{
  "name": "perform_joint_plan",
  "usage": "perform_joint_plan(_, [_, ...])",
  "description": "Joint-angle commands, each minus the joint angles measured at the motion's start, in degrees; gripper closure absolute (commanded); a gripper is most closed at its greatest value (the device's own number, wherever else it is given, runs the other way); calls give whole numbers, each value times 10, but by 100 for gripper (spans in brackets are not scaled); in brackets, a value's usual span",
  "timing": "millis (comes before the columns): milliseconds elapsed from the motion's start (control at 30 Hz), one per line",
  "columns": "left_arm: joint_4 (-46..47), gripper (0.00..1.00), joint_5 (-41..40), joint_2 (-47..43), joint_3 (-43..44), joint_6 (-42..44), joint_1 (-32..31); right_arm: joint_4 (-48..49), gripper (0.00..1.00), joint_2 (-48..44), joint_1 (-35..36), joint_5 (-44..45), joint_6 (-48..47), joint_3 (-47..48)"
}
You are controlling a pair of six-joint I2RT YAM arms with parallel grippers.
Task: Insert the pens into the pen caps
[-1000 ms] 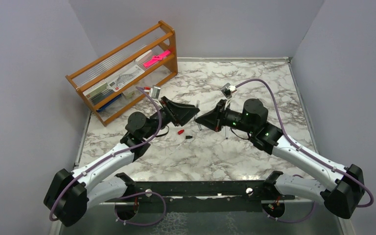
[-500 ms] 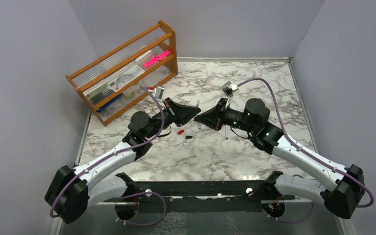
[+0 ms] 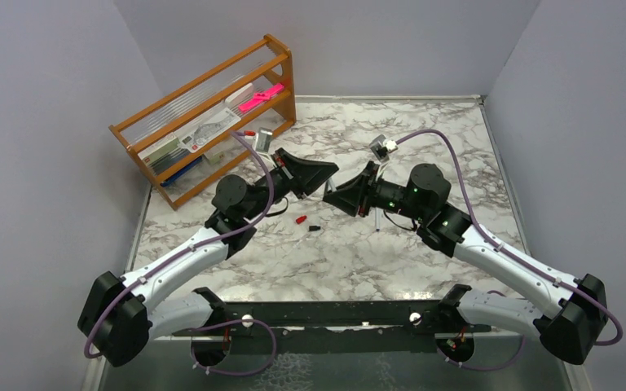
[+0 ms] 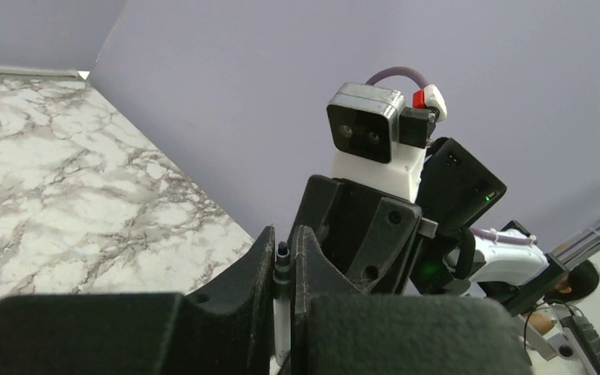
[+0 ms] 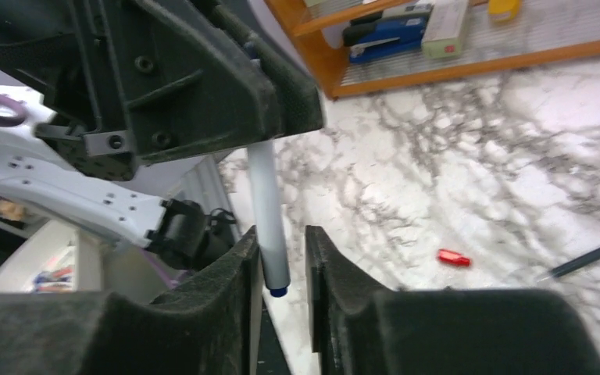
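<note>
One red cap (image 3: 300,219) and one black cap (image 5: 586,258) lie on the desk (image 3: 359,261) below both claws; one white pen (image 5: 266,187) is pinched in the left claw (image 4: 283,234), its lower end hanging between the spread fingers of the right claw (image 5: 281,234); a second ago the right claw gripped it and the left claw stood closer; white-grey marbled desk, lilac walls (image 3: 65,122), one wooden rack (image 3: 212,114) beyond the left claw.

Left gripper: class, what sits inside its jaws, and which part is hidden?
The left gripper clamps a white pen: dark tip out one side, blue end out the other. Its jaws cover the barrel near the dark tip.
</note>
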Motion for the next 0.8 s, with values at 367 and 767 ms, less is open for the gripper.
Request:
perform_joint_plan(367, [17, 64, 20, 3, -7, -6, -5, 82, 99, -10, 1, 25, 18, -11])
perform_joint_plan(767, [17, 100, 20, -3, -14, -7, -8, 91, 99, -4, 2, 17, 32, -15])
